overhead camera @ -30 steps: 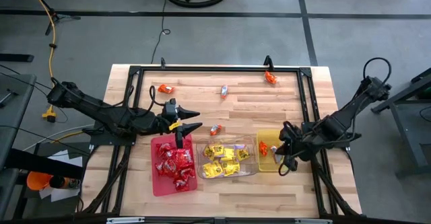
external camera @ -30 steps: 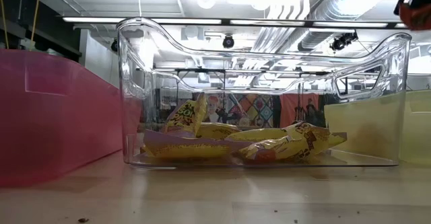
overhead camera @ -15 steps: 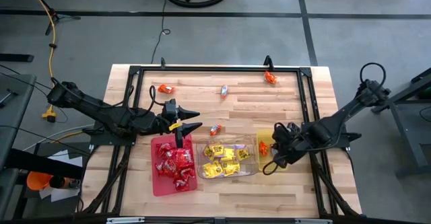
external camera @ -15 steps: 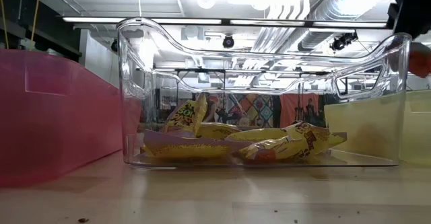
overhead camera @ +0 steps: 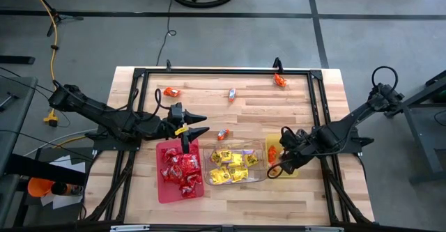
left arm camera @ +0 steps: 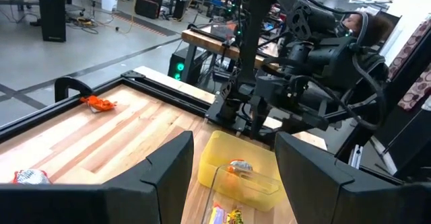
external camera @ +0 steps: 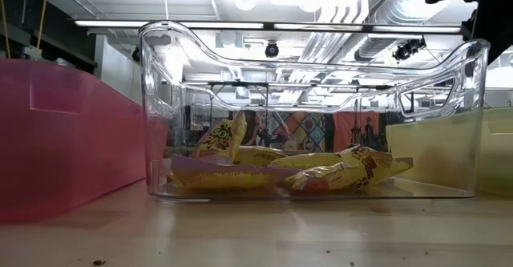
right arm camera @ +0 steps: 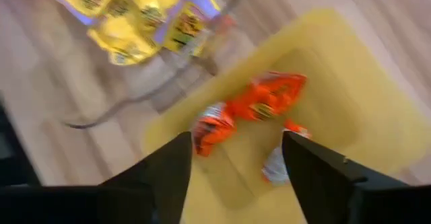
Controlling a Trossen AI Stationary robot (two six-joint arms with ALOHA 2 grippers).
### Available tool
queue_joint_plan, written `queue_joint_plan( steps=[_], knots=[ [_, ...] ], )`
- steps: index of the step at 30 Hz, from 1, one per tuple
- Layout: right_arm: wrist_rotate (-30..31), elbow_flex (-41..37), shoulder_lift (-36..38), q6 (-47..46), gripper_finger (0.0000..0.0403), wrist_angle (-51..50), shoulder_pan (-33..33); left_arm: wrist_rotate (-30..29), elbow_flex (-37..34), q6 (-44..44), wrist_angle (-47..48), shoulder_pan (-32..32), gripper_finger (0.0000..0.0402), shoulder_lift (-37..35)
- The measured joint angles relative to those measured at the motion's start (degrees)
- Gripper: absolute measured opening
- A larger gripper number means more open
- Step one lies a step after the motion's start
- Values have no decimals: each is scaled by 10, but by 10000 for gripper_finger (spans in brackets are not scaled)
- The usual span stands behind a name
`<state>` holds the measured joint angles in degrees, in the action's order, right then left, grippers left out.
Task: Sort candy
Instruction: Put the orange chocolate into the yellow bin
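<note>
Red candy fills the red tray (overhead camera: 163,183), yellow candy lies in the clear tray (overhead camera: 260,178) and orange candy (right arm camera: 269,96) lies in the yellow tray (overhead camera: 273,141). Loose candy lies on the table at the far left (overhead camera: 171,91), far middle (overhead camera: 231,94), far right (overhead camera: 280,81) and beside the clear tray (overhead camera: 223,134). My right gripper (overhead camera: 282,159) hangs open and empty over the yellow tray (right arm camera: 350,69), its fingers apart above the orange packets. My left gripper (overhead camera: 202,123) is open and empty above the red tray's far end.
A black frame (overhead camera: 223,72) runs around the table's work area. In the low view the red tray (external camera: 64,139), the clear tray (external camera: 321,99) and the yellow tray (external camera: 457,155) stand side by side near the front edge. Bare wood lies between the far candies and the trays.
My right gripper has gone toward the table's left edge, farther over the yellow tray. In the low view an orange packet beside it has dropped toward the yellow tray and out of sight.
</note>
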<state>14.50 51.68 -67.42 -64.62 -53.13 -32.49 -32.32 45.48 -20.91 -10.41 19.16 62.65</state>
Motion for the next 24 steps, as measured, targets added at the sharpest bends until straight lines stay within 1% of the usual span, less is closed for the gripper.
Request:
queue_joint_plan(
  steps=[2, 4, 6, 8, 10, 12, 15, 17, 20, 24],
  knots=[
    [-3, 0, 0, 0, 239, 33, 0, 0, 0, 0, 2, 0, 197, 0],
    [0, 0, 0, 2, 248, 89, 0, 3, 0, 0, 1, 0, 197, 0],
    [29, 0, 0, 19, 251, 167, 1, 6, 0, 0, 0, 0, 197, 0],
    [78, 0, 0, 59, 252, 258, 5, 15, 0, 0, -3, 0, 197, 0],
    [123, 0, 0, 124, 252, 356, 17, 34, 0, 0, -7, 0, 197, 0],
    [147, 0, 0, 211, 252, 458, 33, 60, 0, 0, -10, 0, 197, -6],
    [154, 0, 0, 347, 252, 595, 59, 102, 0, 1, -19, 0, 197, -22],
    [154, 0, 0, 414, 252, 668, 77, 127, 0, 2, -21, -2, 197, -37],
    [154, 0, 0, 465, 252, 720, 102, 139, 0, 20, -24, -5, 197, -62],
    [152, 0, 0, 467, 252, 719, 127, 137, 0, 52, -14, -5, 197, -84]
  ],
)
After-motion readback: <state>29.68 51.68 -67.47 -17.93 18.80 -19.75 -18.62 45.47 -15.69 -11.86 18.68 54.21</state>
